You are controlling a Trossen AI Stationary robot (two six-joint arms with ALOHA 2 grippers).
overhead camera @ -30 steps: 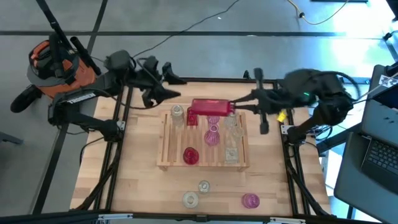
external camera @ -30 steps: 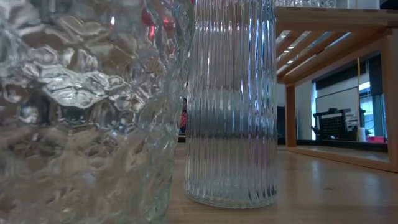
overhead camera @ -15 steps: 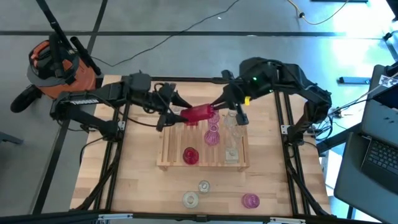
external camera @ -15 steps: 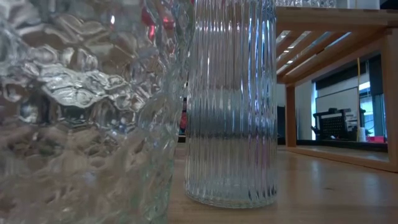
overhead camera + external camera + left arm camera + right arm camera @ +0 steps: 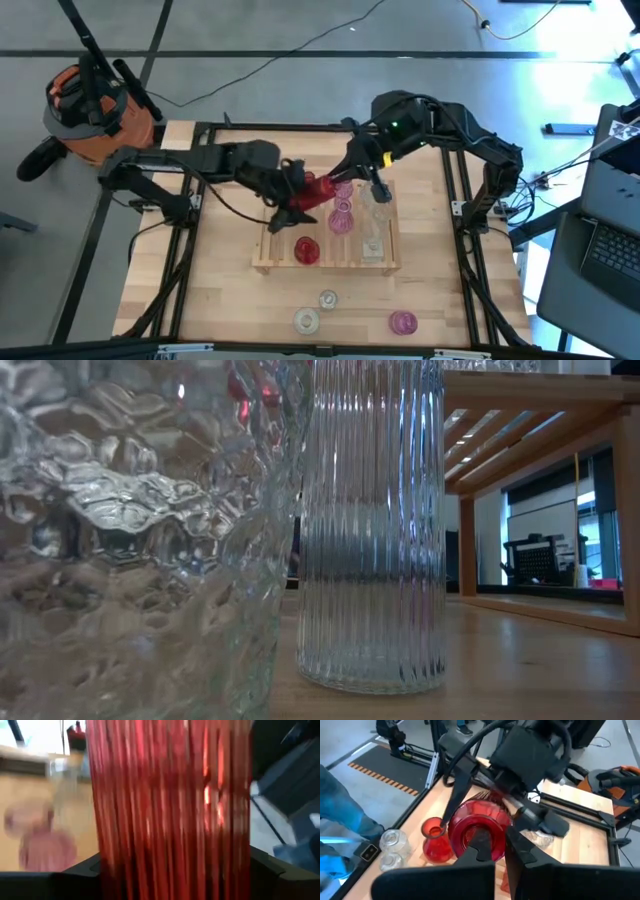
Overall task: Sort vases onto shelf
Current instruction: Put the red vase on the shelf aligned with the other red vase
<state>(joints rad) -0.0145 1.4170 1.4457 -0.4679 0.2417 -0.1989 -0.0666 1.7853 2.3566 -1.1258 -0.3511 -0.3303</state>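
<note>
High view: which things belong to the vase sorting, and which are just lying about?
Job in hand:
ribbed red vase, gripped by the left gripper
right gripper, close by
shelf, carrying a small red vase and a pink vase
loose pink vase on the table

Lying about:
orange device
laptop

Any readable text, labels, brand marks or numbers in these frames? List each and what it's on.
None readable.
Ribbed red glass vase: no label visible.
Ribbed clear glass vase: no marking visible.
Pale wooden slatted shelf: no print visible.
Small tag on the blue surface: too blurred to read.
Orange round object beside the table: no text legible.
</note>
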